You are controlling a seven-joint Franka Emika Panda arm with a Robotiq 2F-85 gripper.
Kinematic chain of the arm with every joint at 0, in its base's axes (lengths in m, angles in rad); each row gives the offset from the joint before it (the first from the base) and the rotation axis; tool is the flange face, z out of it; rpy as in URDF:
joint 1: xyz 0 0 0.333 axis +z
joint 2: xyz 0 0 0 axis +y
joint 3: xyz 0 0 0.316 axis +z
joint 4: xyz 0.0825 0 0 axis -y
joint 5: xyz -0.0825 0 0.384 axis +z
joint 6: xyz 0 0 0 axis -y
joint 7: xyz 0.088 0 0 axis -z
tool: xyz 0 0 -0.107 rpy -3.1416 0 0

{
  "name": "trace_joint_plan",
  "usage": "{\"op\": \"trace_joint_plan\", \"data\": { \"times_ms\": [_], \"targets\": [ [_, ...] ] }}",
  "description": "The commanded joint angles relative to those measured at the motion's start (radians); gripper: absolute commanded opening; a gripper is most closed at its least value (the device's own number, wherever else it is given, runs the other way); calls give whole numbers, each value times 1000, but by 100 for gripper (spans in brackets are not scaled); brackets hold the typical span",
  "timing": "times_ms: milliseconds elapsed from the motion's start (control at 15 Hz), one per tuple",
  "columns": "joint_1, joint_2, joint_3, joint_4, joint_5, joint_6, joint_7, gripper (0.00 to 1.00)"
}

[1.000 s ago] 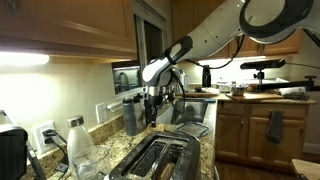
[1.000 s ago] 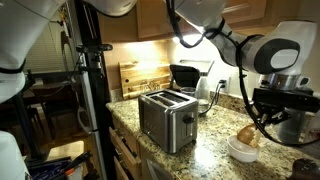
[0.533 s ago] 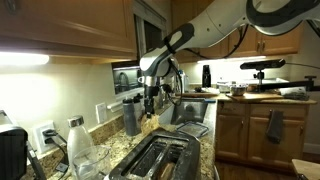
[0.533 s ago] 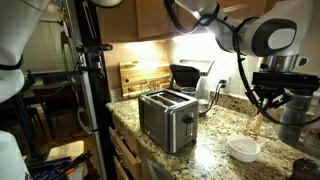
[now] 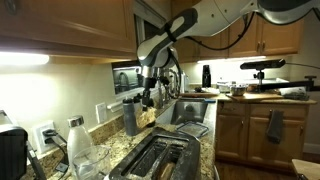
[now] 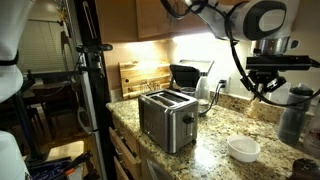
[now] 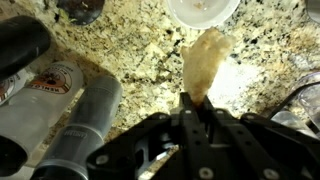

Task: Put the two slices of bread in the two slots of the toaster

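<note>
One bread slice [image 7: 205, 62] hung clamped in the gripper [image 7: 193, 106] above the counter [image 7: 130, 50]. Left of the white bowl [image 6: 244, 154], one slot [image 6: 172, 95] of the toaster [image 6: 165, 125] held a piece of bread.

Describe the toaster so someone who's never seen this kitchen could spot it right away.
Find the speckled granite countertop; near its front corner stands the toaster, a wide box with two long slots on top. Unlike the black appliance and the wooden cutting board behind it, it is shiny silver metal.
</note>
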Motion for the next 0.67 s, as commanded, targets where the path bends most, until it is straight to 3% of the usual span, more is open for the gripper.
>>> {"op": "trace_joint_plan", "data": {
  "times_ms": [0,600],
  "targets": [
    [19,-118,-1,-135,-2,43,8,9],
    [68,-217,-2,-243,-9,84,10,8]
  ]
}}
